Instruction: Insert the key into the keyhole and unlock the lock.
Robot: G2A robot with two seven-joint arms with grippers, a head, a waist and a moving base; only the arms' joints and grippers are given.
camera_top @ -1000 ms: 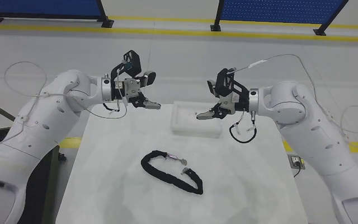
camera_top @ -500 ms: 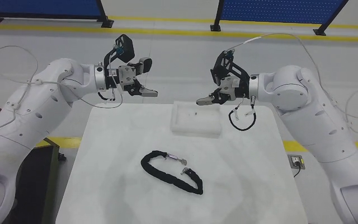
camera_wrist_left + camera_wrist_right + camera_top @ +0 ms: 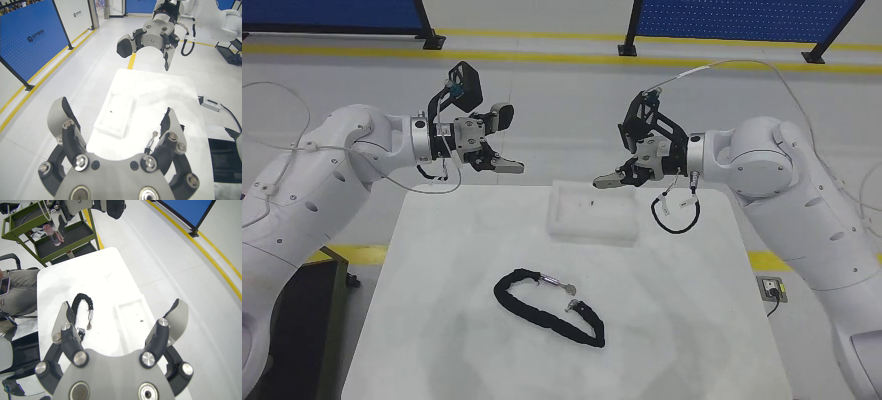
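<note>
Our left fingers (image 3: 56, 113) and right fingers (image 3: 180, 310) were open and empty, well above the lock (image 3: 542, 308); we feared the small flat key (image 3: 155, 134) could slip from a pinch.

This looks like a robotics lab or factory test hall. A pale, glossy floor (image 3: 562, 110) carries yellow lane lines (image 3: 542, 55) along the top of the frame, with blue perforated partition panels (image 3: 742, 18) on black feet behind them. A white counter (image 3: 692, 320) stands alone, and a green metal trolley (image 3: 91, 220) is parked beside it.
</note>
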